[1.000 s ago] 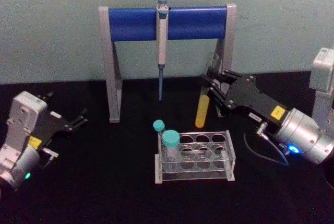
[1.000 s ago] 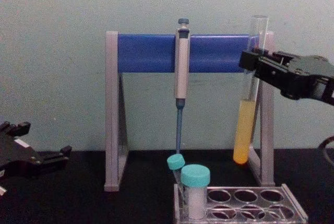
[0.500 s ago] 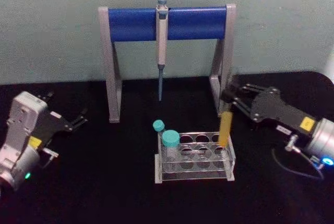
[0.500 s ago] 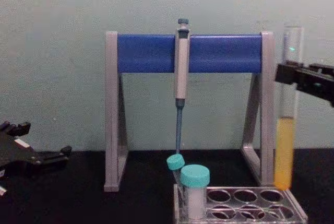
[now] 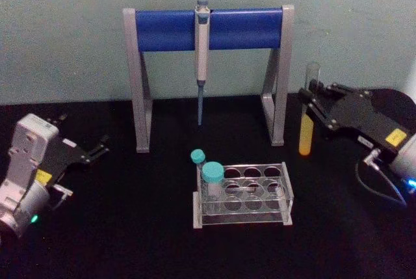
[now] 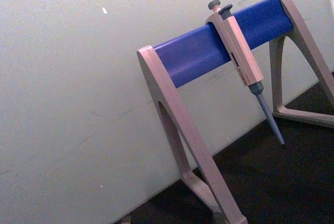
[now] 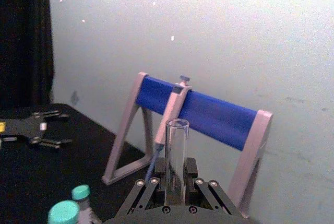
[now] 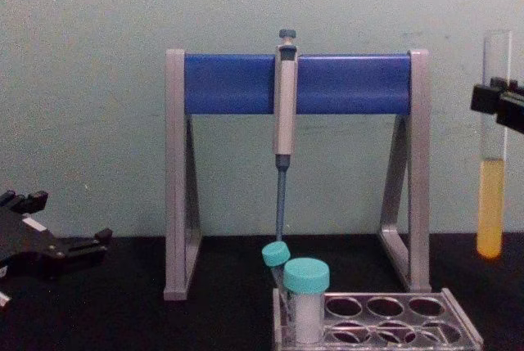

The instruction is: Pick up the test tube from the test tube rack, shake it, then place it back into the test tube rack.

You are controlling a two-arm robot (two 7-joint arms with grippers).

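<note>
Clearly the test tube (image 5: 305,123) is out of its rack and upright, clamped near its open top by the right pincer (image 5: 312,94), with yellow liquid in the part that hangs below the grip. The test tube rack (image 5: 286,192) sits on the counter (image 5: 130,227) below that pincer and toward the robot's left, well apart from the tube, with two teal-capped tubes (image 5: 212,173) at its far end. Just beside the pincer on that same side stands a leg of the pipette stand (image 5: 281,84). The left pincer (image 5: 97,149) rests far off, spread open. Uncapped, the tube could throw liquid out under a hard shake. A wide swing could crack glass on that leg. Smooth glass might also slip, though I cannot quite judge how firmly the pads bite.
</note>
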